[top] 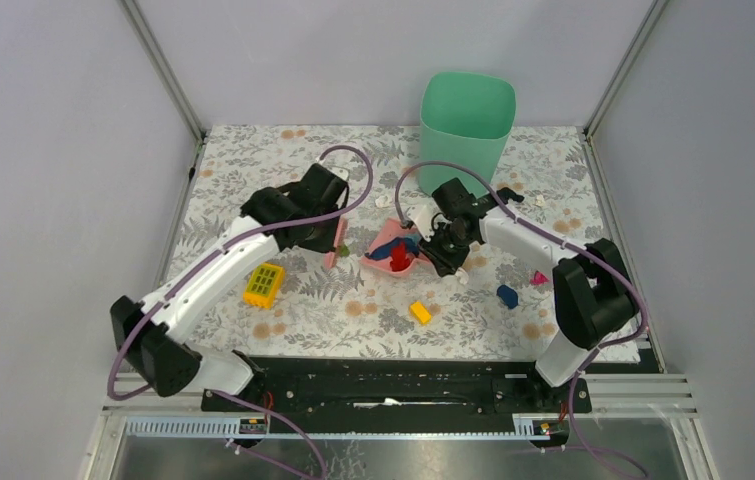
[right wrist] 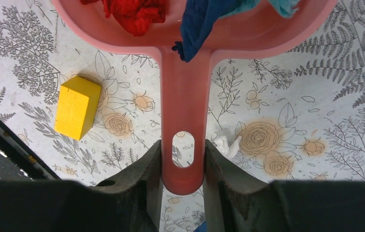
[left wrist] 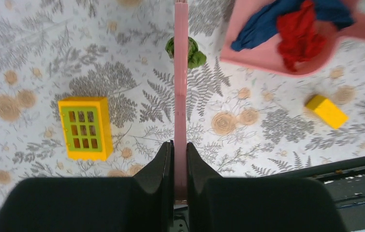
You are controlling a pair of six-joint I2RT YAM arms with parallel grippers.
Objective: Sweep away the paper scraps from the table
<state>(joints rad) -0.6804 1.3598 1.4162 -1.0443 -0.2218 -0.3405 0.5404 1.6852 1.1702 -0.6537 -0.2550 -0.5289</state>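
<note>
My left gripper (left wrist: 180, 147) is shut on a flat pink sweeper board (left wrist: 181, 72), seen edge-on and held above the flowered table (top: 253, 160). A green crumpled bit (left wrist: 193, 52) lies on the table beneath the board. My right gripper (right wrist: 182, 145) is shut on the handle of a pink dustpan (right wrist: 185, 96), which holds red and blue crumpled pieces (top: 400, 252). The two tools are close together over mid-table, with the board (top: 338, 240) left of the pan (top: 378, 240). Small white paper scraps lie by my right fingers (right wrist: 224, 144), near the pan (top: 463, 277) and farther back (top: 384, 200).
A mint green bin (top: 466, 118) stands at the back. A yellow window brick (top: 264, 284) lies left of the board. A yellow brick (top: 420, 312), a blue piece (top: 507, 295) and a magenta piece (top: 539, 278) lie nearer. A black rail (top: 393, 385) runs along the near edge.
</note>
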